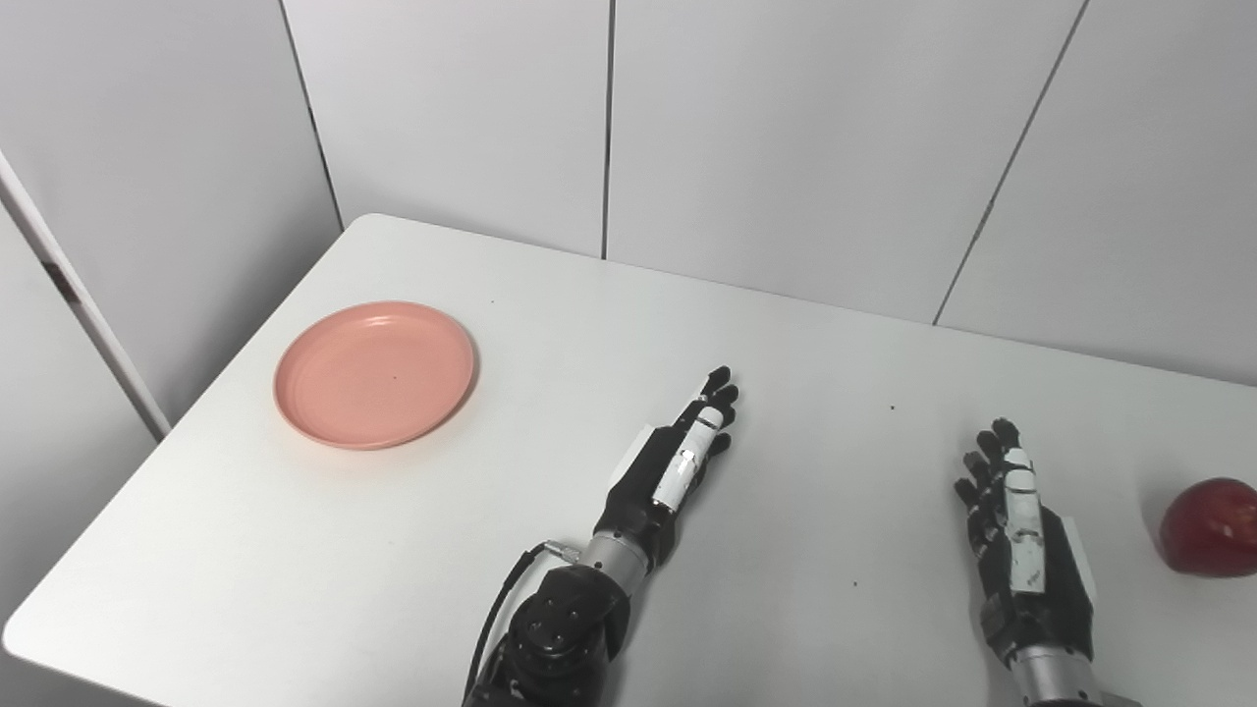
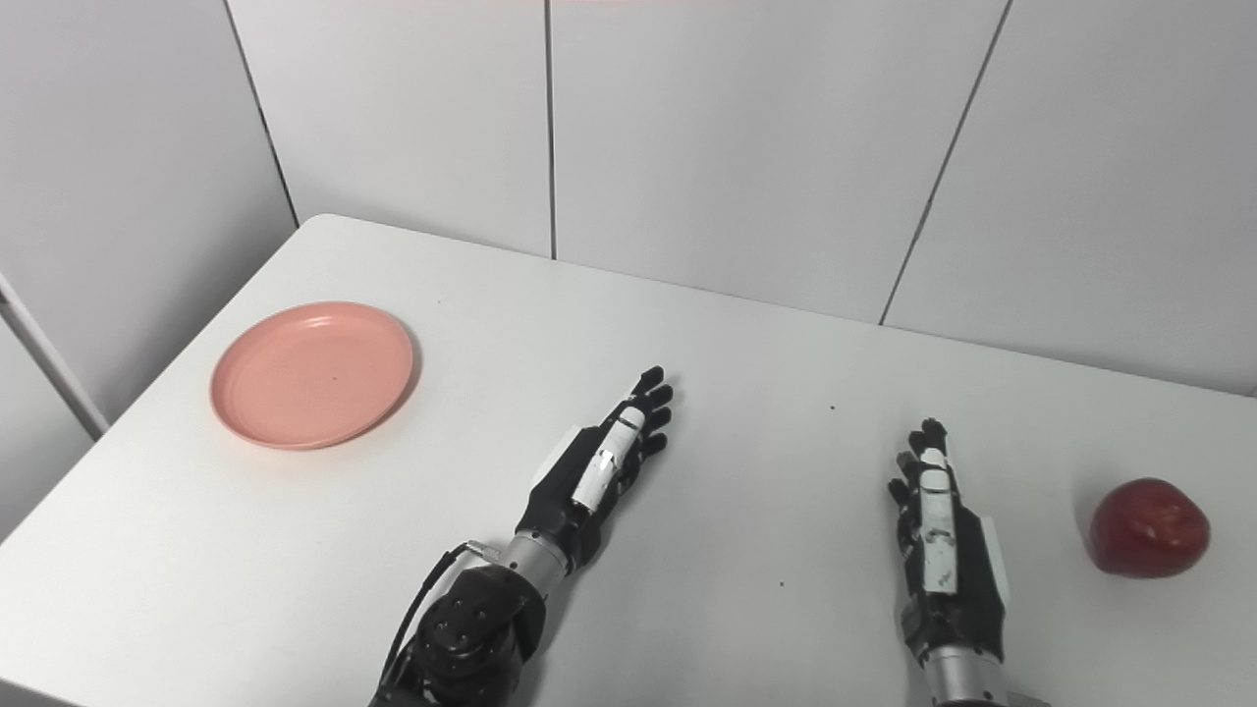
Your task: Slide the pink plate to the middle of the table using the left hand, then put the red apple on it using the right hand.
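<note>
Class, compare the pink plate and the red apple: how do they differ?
The plate is flat, wide and pale pink; the apple is round, smaller across and dark red. The plate lies far left, the apple far right. Both rest untouched on the white table.

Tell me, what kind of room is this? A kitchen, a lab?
Probably a lab or test booth, not a kitchen. A bare white table stands against plain grey wall panels, holding only a pink plate and a red apple, with each robot hand, left and right, resting open.
</note>
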Controlling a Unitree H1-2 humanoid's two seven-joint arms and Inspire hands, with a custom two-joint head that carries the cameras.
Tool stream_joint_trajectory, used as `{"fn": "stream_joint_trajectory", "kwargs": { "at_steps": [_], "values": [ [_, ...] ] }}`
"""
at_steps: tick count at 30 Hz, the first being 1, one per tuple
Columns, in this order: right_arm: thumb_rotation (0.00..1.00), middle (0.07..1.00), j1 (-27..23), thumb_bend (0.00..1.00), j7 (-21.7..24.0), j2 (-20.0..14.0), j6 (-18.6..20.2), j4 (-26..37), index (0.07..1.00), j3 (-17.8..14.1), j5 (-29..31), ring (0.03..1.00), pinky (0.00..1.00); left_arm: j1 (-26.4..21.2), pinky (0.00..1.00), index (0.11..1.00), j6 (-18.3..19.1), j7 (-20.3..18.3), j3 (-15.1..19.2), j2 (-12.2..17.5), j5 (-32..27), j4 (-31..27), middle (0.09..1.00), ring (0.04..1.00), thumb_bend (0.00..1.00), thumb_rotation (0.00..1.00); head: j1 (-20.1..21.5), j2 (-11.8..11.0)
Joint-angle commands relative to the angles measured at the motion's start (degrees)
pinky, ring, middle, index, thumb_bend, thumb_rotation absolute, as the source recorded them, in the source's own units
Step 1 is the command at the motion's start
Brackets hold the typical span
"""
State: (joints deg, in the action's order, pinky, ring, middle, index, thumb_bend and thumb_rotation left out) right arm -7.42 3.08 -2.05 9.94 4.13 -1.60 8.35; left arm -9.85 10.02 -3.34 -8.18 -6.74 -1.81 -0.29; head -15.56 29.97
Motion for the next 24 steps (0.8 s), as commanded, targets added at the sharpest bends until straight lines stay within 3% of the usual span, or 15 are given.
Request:
{"fn": "stream_joint_trajectory", "kwargs": {
  "at_steps": [1, 15, 24],
  "values": [
    [1.00, 1.000, -0.9, 0.22, 0.6, -0.1, -3.7, 0.9, 1.000, -0.4, 0.4, 1.000, 1.00, -2.7, 0.97, 0.952, -4.1, -0.2, 0.1, 0.3, 0.6, -1.7, 0.972, 0.966, 0.39, 1.00, 0.0, 0.1],
    [1.00, 1.000, -0.9, 0.23, 0.9, -0.2, -3.5, 0.8, 1.000, -0.8, 0.2, 1.000, 1.00, -5.5, 0.97, 0.942, -1.4, -0.8, 2.3, 2.6, -0.7, -9.2, 0.963, 0.950, 0.41, 1.00, -0.5, -0.3],
    [1.00, 1.000, -0.9, 0.22, 1.4, -0.3, -4.1, 0.3, 1.000, -1.0, 0.7, 1.000, 1.00, -8.7, 0.94, 0.923, -0.1, -0.1, 6.3, 3.8, -3.7, -12.0, 0.947, 0.931, 0.39, 1.00, -1.4, -0.9]
  ]
}}
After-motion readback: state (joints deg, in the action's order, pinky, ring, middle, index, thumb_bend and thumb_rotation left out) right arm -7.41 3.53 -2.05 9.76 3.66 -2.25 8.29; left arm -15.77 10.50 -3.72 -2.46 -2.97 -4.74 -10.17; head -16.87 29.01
